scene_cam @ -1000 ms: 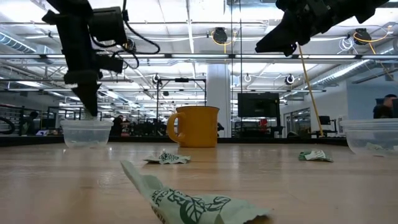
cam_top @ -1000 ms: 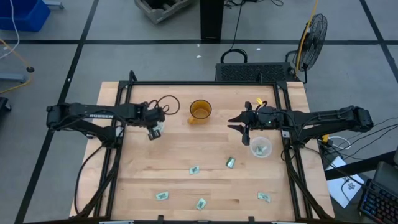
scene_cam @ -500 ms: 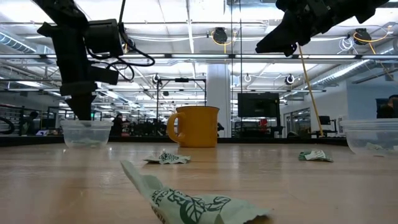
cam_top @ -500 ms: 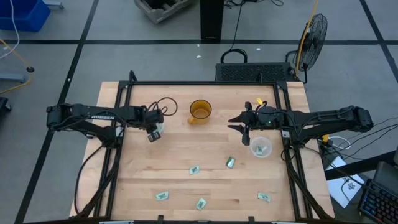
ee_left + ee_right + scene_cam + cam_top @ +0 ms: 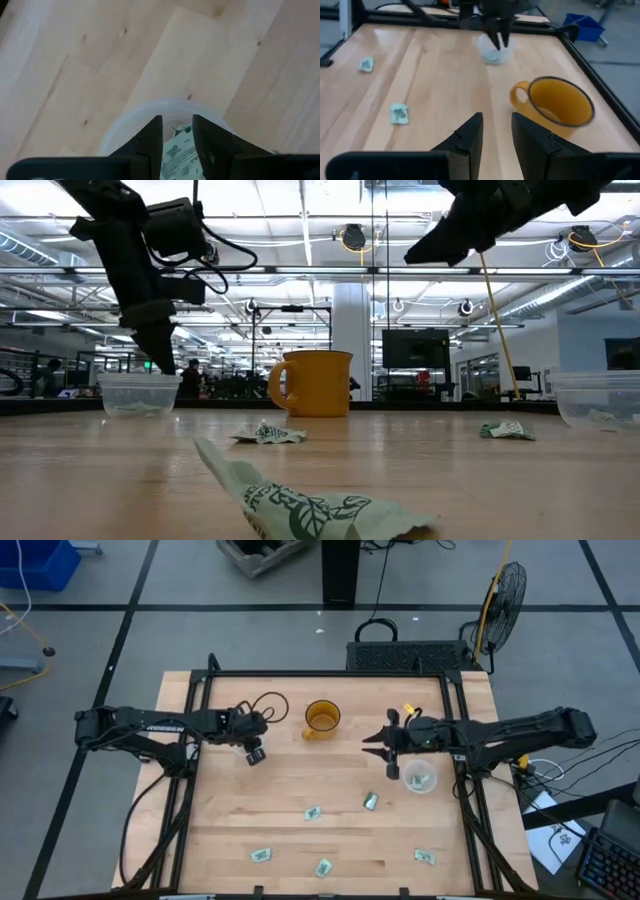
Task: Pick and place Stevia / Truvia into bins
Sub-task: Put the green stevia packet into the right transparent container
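The left hand (image 5: 177, 131), fingers slightly apart and empty, hovers above the clear round plastic cup (image 5: 131, 120) near the worktop's left edge; a pale green paper sachet (image 5: 178, 156) lies inside. Release seems done; next it must reach the loose sachets (image 5: 313, 813) near the front edge. The right hand (image 5: 378, 743), part open, is moving high over the worktop's right part.

1. Left gripper (image 5: 177, 131) pointing down over a clear cup (image 5: 122, 131), fingers (image 5: 152, 135) parted by a narrow gap.
2. Pale green and white sachets (image 5: 179, 152) lying inside the cup, seen between the fingers.
3. Light wooden table (image 5: 75, 60) beneath, filling the view from 9 through 12 to 3 o'clock of the cup.
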